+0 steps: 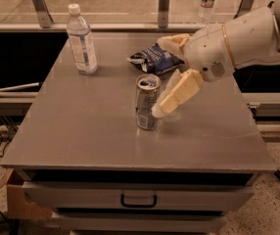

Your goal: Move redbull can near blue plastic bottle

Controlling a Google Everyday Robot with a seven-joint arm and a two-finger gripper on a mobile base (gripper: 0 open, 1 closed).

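Note:
The redbull can [146, 102] stands upright near the middle of the grey table [81, 126]. The blue plastic bottle [81, 39], clear with a white cap and pale label, stands upright at the table's back left, well apart from the can. My gripper [158, 77] reaches in from the right and is open, just right of the can. Its near finger [176, 93] lies against the can's right side, and its far finger [172, 42] is over the snack bag behind the can. The can is not enclosed by the jaws.
A dark blue foil snack bag [152, 59] lies just behind the can. A smaller clear bottle [207, 3] stands beyond the table, behind the rail. A drawer with a handle [138, 199] is under the tabletop. Cables lie on the floor at left.

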